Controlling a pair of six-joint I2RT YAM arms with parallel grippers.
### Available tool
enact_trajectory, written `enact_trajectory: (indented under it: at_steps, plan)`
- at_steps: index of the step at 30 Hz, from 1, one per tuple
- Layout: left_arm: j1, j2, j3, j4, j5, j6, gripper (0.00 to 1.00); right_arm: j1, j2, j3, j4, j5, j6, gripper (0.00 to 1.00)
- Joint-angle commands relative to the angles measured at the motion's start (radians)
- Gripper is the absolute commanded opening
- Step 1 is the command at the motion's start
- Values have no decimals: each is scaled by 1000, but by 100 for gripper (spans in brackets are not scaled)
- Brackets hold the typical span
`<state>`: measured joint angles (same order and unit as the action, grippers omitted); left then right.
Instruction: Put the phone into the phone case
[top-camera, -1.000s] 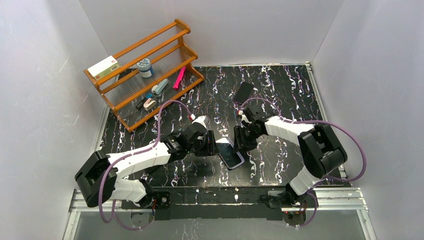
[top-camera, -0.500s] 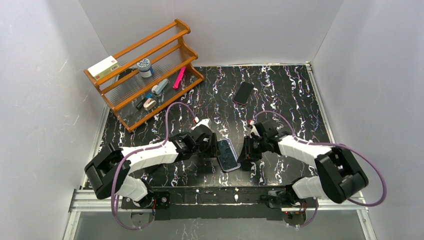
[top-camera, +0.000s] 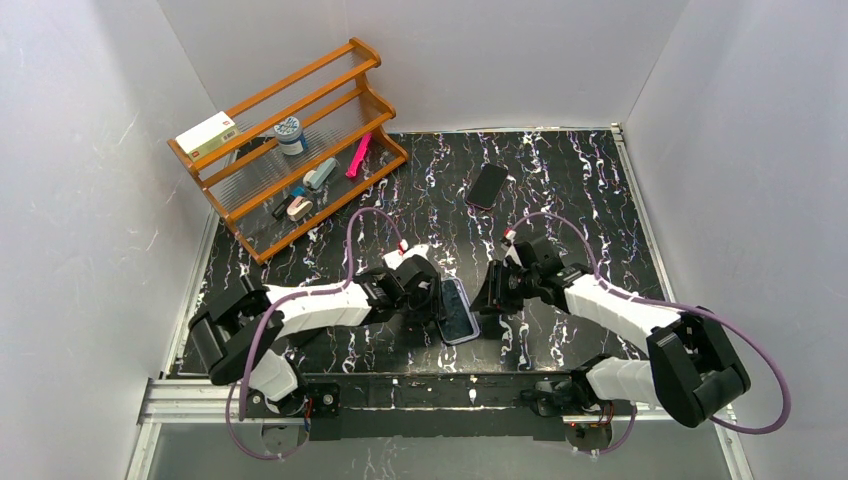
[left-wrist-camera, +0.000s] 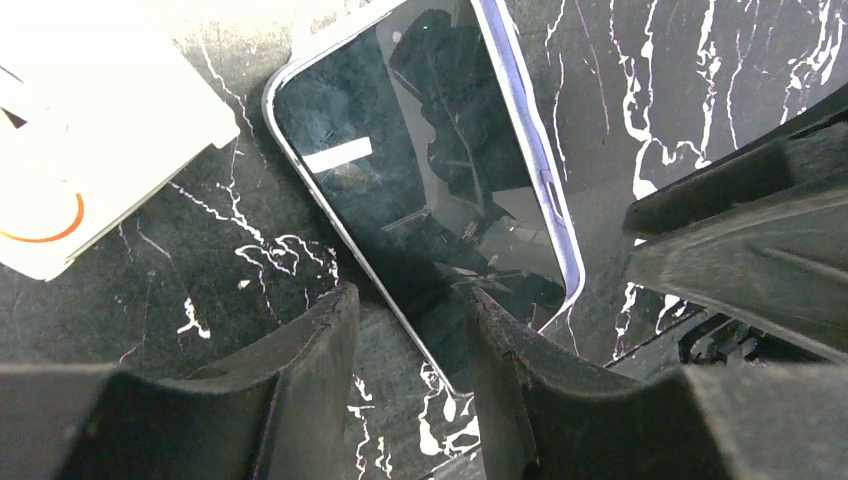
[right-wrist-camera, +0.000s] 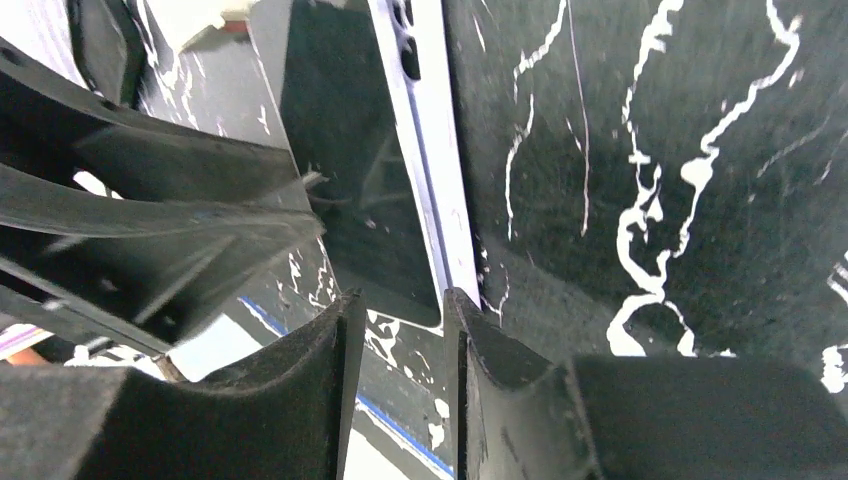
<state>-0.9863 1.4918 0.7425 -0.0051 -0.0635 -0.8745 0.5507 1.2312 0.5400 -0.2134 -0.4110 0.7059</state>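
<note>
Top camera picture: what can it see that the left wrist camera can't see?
Only the top camera shows the orange wooden shelf rack, a second dark phone-shaped slab at the far side, and both white arms whole. Only the left wrist camera shows a flat white thing with an orange curve beside the phone. Both show the black-screened phone in its pale case and the left gripper.
</note>
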Motion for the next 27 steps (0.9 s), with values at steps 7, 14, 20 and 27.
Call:
enact_trajectory:
  at_steps: [7, 14, 20, 27]
  plan:
    - [-18, 52, 30, 44, -118, 15, 40, -7, 115, 98, 76, 2, -68, 44]
    - [-23, 78, 41, 110, -71, 18, 41, -6, 134, 37, 115, -36, -71, 45]
    - [-57, 134, 76, 113, -53, 10, 39, -6, 101, -50, 172, -43, -38, 45]
    - [-90, 176, 111, 134, -11, -12, 28, -6, 78, -94, 205, -69, 27, 41]
